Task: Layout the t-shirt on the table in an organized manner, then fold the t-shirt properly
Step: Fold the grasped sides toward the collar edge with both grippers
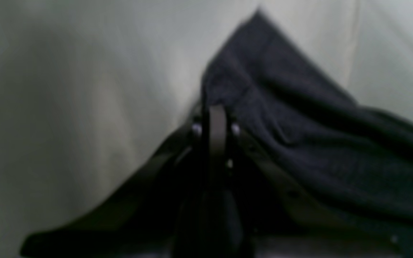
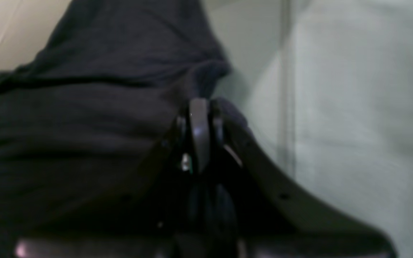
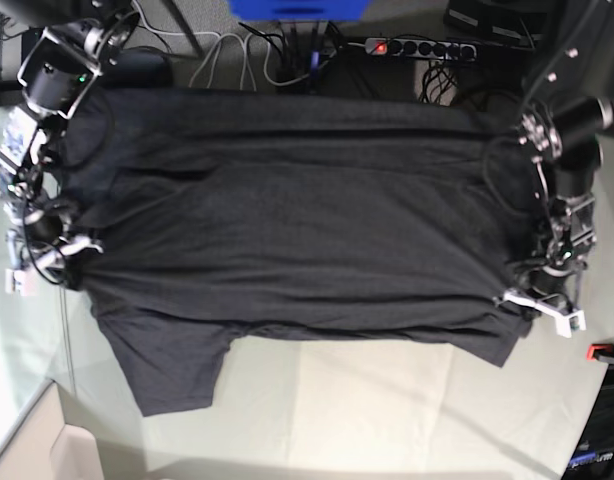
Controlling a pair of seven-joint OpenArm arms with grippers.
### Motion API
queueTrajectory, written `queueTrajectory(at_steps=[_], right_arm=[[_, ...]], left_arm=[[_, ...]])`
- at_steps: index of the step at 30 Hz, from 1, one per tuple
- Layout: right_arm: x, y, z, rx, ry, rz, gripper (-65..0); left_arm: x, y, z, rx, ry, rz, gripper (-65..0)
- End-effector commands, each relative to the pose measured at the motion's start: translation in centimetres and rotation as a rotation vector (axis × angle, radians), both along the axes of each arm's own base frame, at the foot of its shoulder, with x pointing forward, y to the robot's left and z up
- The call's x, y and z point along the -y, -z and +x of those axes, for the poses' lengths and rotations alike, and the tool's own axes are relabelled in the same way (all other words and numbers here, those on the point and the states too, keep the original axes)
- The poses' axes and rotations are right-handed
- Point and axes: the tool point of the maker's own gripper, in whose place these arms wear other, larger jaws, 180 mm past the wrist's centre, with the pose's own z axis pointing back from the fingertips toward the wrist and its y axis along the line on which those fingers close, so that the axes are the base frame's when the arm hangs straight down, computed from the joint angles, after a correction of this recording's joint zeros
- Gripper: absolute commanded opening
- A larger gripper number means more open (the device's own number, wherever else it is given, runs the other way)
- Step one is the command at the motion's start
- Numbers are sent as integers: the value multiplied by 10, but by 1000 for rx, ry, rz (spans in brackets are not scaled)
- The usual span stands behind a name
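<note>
The charcoal-black t-shirt [image 3: 307,220] is stretched wide across the base view, its plain dark side showing and one sleeve [image 3: 177,365] hanging toward the front left. At the shirt's right edge my left gripper [image 3: 535,298] is shut on the fabric. The left wrist view shows its closed fingers [image 1: 215,116] pinching a dark fold [image 1: 299,136] over the pale table [image 1: 66,89]. My right gripper [image 3: 75,248] grips the shirt's left edge. In the right wrist view its fingers [image 2: 199,114] are shut on cloth [image 2: 84,107] above the table [image 2: 335,89].
The pale grey-green table [image 3: 387,400] shows in front of the shirt. A red clamp [image 3: 605,351] sits at the right edge. Behind the table lie a power strip [image 3: 417,47], cables [image 3: 237,60] and a blue object [image 3: 297,8].
</note>
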Motion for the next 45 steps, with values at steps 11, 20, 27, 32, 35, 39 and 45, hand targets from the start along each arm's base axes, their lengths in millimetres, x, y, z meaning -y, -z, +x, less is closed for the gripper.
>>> queueTrajectory(at_steps=[11,20,27,32,35,39,45], right_arm=[[48,-3,-31,-16,147,5,-650],[2,0,-11,-52,-46,-56,-634],[-14,-7,16,-45,-127,-73,-383],[-2,2,21,-75,-111,-44,-247],[0,10,23,-96,-107,-23,-244],[-3,19,19,-119,-106,-1,-244],[-6,23,18,-125,-107,9,-340]], left_arm=[[-6,-38,-28,58,-9,12,-650],[-4,-36,-30,50,-5,4,-650],[-5,-35,-30,49,-9,2,-650],[-5,-35,-31,48,-12,1,-650],[-6,-35,-31,50,-12,1,-650],[-6,-35,-31,51,-12,1,-650],[-4,-36,-29,53,-8,3,-650]])
